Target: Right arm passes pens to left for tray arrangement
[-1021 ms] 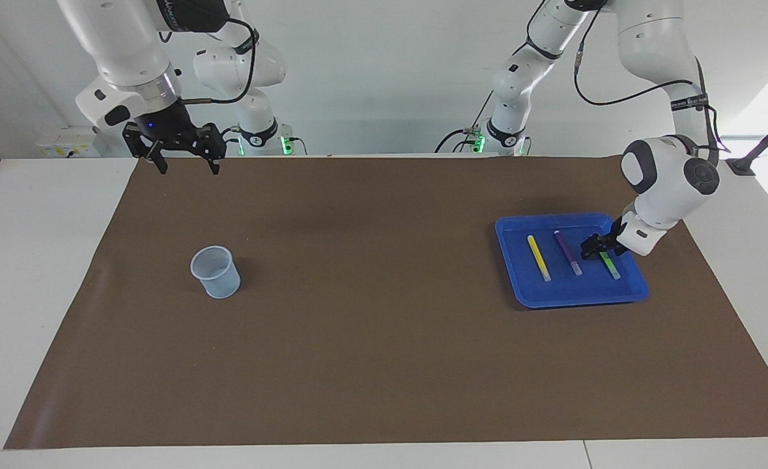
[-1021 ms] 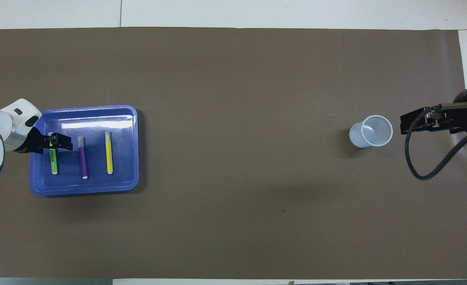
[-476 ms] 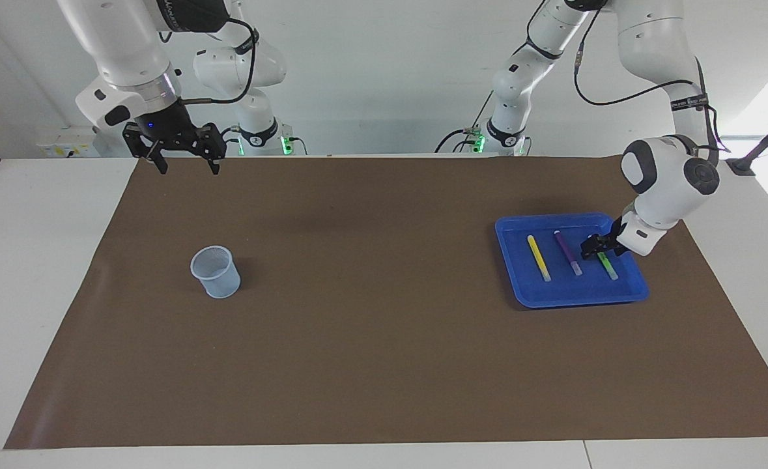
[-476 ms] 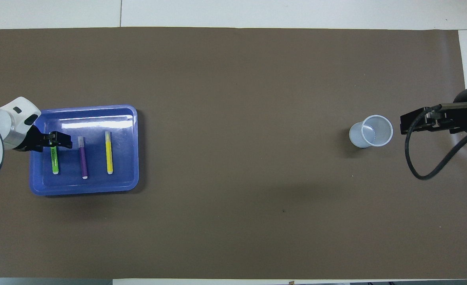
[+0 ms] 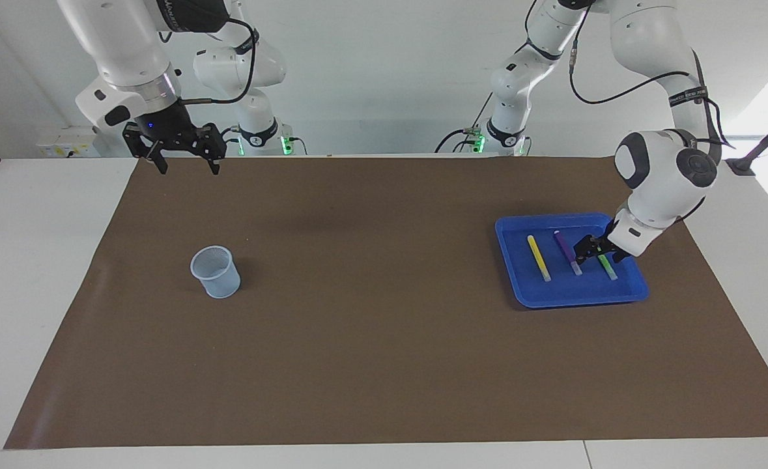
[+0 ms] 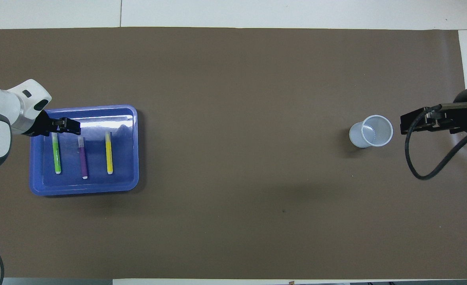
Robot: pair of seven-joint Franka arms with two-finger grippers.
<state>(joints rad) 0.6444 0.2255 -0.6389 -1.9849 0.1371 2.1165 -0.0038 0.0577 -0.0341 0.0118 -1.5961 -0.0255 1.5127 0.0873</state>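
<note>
there, slim pens (image 6: 82, 157) in glossy tray (image 6: 127, 183)

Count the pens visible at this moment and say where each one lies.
3, all lying side by side in the blue tray: green pen toward the left arm's end, purple pen in the middle, yellow pen toward the table's middle. None appears hidden.

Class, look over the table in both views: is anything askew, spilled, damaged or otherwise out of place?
Nothing stands out. The yellow pen, purple pen and green pen lie side by side, roughly parallel, in the blue tray. The plastic cup stands upright and empty. The left gripper hangs over the tray; the right gripper waits.
</note>
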